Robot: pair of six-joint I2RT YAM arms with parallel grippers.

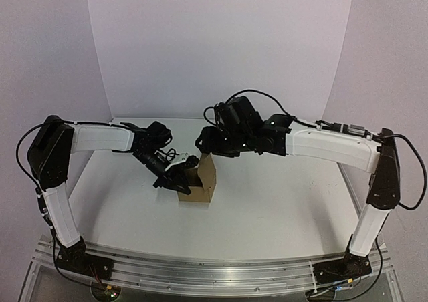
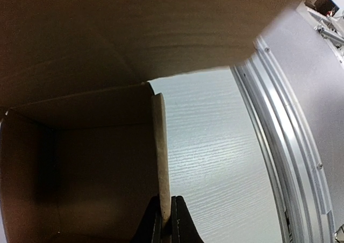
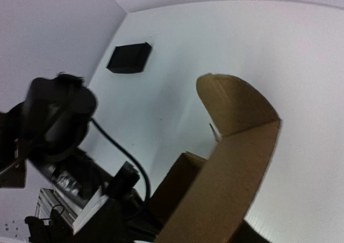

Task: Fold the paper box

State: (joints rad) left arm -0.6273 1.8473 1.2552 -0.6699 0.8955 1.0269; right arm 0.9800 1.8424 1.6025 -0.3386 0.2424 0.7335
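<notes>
The paper box (image 1: 200,179) stands near the middle of the table, a brown cardboard piece partly folded up, with one tall flap upright at the right side. My left gripper (image 1: 181,176) reaches in from the left. In the left wrist view it (image 2: 167,222) is shut on the thin edge of a side wall (image 2: 160,146), with the box's dark inside to the left and a flap (image 2: 134,28) overhead. My right gripper (image 1: 201,143) hovers just above the upright flap. The right wrist view shows the rounded flap (image 3: 234,103) close up, but not its own fingertips.
A small black block (image 3: 129,58) lies on the white table by the back wall. The left arm (image 3: 56,119) crowds the left of the right wrist view. An aluminium rail (image 1: 214,268) runs along the near table edge, also seen as the rail (image 2: 285,146) beside the box.
</notes>
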